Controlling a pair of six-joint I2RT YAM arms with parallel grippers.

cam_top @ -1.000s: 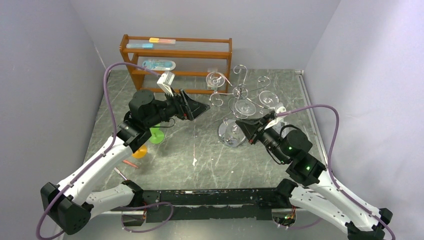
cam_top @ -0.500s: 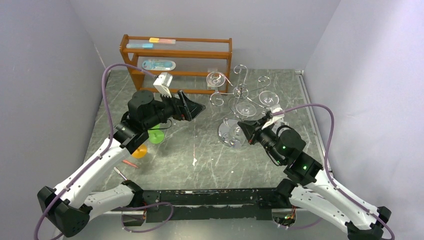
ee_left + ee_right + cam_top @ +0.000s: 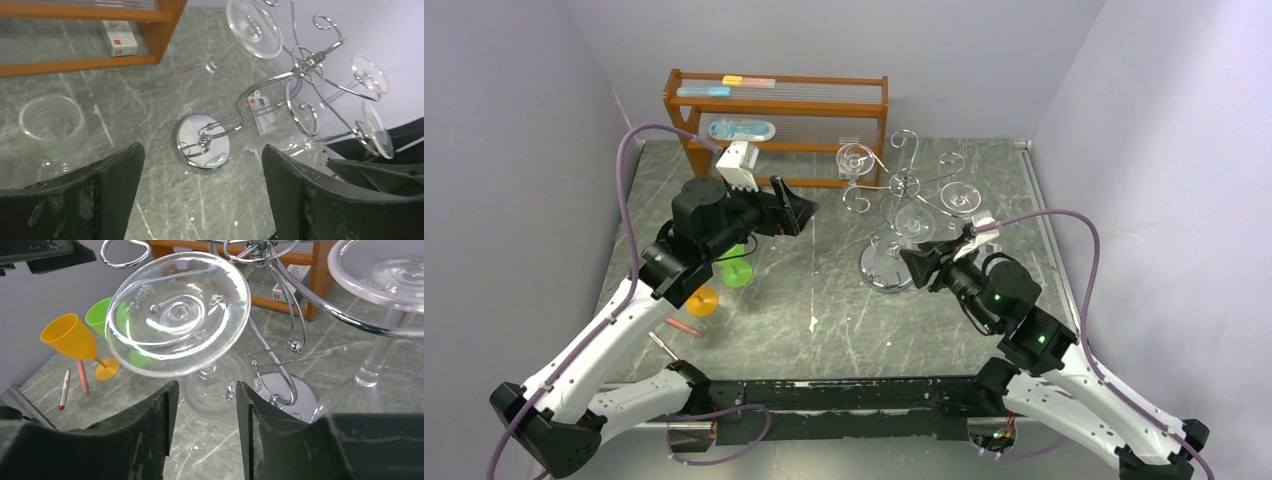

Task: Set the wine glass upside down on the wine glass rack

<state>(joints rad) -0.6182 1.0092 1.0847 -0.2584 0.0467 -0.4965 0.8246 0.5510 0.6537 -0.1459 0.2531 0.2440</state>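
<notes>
Look first at the wine glass (image 3: 177,315): hung upside down, foot uppermost and bowl below, on a curled wire arm of the wine glass rack (image 3: 202,141), on the rack's near side. Seems carried by its foot on the wire, though hard to confirm the exact seat from the right wrist view.

Straight in front of the rack on that same near side, find the right gripper (image 3: 205,390), jaws parted to a middling gap, one finger on either side of the glass's stem and bowl. No firm hold on anything visible. Contact with the bowl: cannot tell.

Off to the rack's left and well apart from it, find the left gripper (image 3: 799,205), jaws spread wide, holding nothing.

Note the glass's long axis: close to upright, leaning a little, set crosswise to the right gripper's reach. Far nearer the right arm than the left.

Reads as the letting-go step, with the placing itself nearly done. Calls next, by this judgement, for a straight pull-back away from the rack, with no sideways drift, to avoid clipping the bowl with a finger and swinging the glass off its wire or against the neighbouring glass (image 3: 385,270) hanging just beside.
</notes>
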